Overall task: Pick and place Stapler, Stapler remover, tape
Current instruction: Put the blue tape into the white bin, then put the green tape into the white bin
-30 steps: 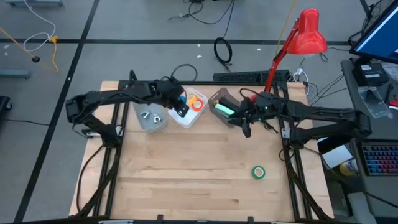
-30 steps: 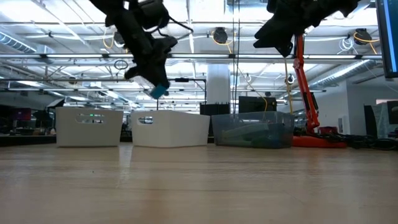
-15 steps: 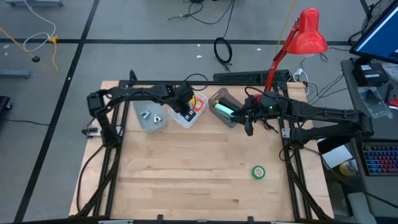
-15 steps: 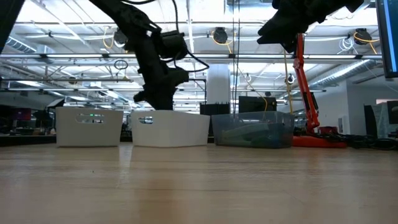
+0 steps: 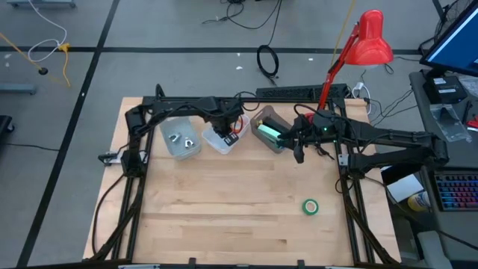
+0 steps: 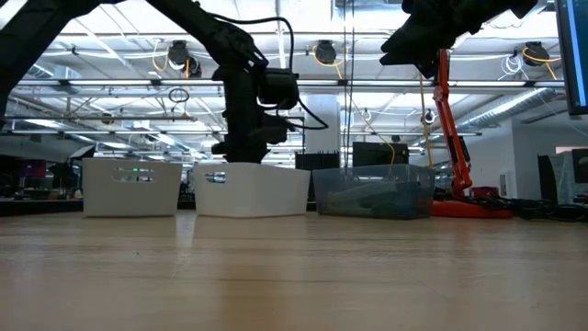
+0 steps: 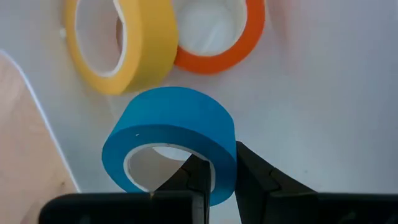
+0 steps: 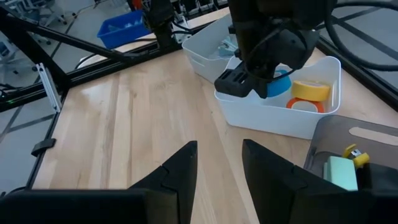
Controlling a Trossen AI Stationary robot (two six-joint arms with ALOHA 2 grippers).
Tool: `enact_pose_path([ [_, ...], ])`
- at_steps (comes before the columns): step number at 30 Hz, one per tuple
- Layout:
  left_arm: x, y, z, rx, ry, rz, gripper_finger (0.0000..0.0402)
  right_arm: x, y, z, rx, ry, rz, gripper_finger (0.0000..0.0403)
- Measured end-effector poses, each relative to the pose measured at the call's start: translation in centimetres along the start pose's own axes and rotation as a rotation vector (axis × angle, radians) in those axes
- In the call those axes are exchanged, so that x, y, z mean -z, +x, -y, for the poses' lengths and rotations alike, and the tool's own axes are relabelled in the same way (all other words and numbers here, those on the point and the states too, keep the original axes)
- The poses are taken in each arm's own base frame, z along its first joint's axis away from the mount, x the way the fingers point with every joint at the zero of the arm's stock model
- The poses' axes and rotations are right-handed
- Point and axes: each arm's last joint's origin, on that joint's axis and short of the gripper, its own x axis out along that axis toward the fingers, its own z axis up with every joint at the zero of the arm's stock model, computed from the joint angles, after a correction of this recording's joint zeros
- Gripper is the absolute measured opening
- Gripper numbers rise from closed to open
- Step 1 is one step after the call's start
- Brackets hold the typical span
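Left wrist view: shows left gripper (image 7: 219, 163) down inside white bin (image 8: 273, 118), pinching the wall of blue tape (image 7: 171, 121), one finger through the ring, one outside. Places blue tape just beside yellow tape (image 7: 134, 43) and orange tape (image 7: 230, 46), orange flat on the bin floor, yellow tipped up against it.

Change over the last second: carried high above the bin then; now lowered into it, as low view confirms. Grip unchanged throughout.

Meaning for the task: puts the third roll at its drop point, not yet released. Possibly resting on the floor already; cannot tell from this angle. Release judged to be the next step.

Remaining: green tape (image 5: 310, 207), alone on table (image 5: 224, 202), well apart from all bins.

Right gripper (image 8: 217, 158): fingers spread, empty, hovering just beside grey bin (image 5: 263, 119) holding stapler (image 5: 267, 133).
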Motion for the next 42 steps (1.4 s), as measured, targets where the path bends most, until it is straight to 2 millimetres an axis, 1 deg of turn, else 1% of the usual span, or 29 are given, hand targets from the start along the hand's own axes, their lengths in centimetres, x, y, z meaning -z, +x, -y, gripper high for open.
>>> enact_pose_path([
  [7,0.6,0.1,-0.3,-0.012,0.008,-0.056,0.0042,0.0,0.0,0.0,0.000,-0.002,0.000,0.0119],
  [17,0.5,0.2,-0.3,-0.007,0.011,-0.045,0.0047,0.0,0.0,0.0,0.000,-0.002,0.001,0.0117],
  [28,0.5,0.2,-0.3,-0.007,0.019,-0.043,0.0131,0.0,0.0,0.0,0.000,-0.002,0.000,0.0119],
  [31,0.5,0.2,-0.3,-0.007,0.018,-0.043,0.0147,0.0,0.0,0.0,-0.001,-0.002,0.001,0.0118],
  [35,0.5,0.2,-0.3,-0.007,0.008,-0.044,0.0157,0.0,0.0,0.0,-0.004,-0.002,0.000,0.0118],
  [38,0.3,-0.5,-0.4,-0.010,0.006,-0.057,0.0158,0.0,0.0,0.0,-0.004,-0.002,-0.001,0.0117],
  [42,-0.6,-2.6,-0.1,-0.007,0.003,-0.043,0.0159,0.0,0.0,0.0,-0.005,-0.002,-0.003,0.0120],
])
